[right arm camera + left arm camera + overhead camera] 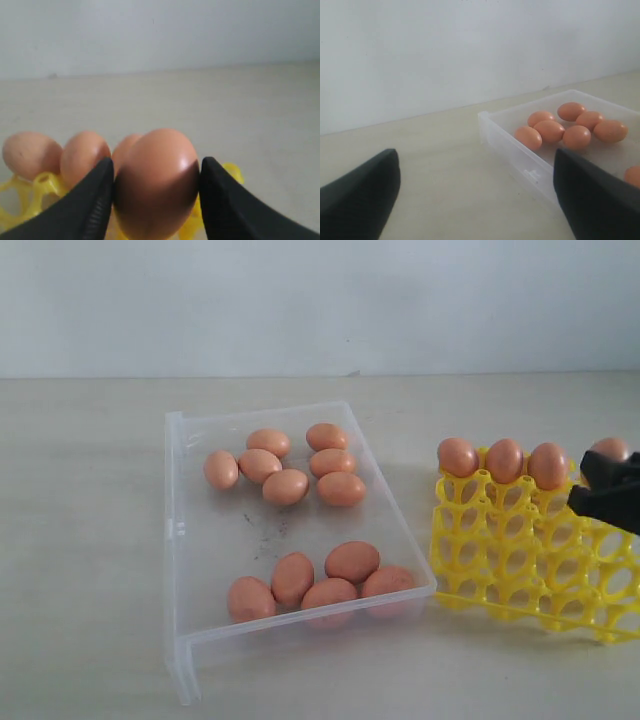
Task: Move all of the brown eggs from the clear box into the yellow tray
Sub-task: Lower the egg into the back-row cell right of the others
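On the table (80, 540), the clear box (172, 530) holds twelve brown eggs (286, 486); the yellow tray (520, 560) beside it seats three in its far row. The right gripper (605, 495), jaws clamped on a fourth egg (157, 175) above the next far-row cup, should lower it until seated, then part gently. The left gripper (475, 200) hangs wide open and empty beside the box.

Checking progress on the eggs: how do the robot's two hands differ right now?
The left hand is open wide and empty; the right hand is closed on a brown egg. The left hand sits by the clear box; the right hand is over the yellow tray. Both are black.
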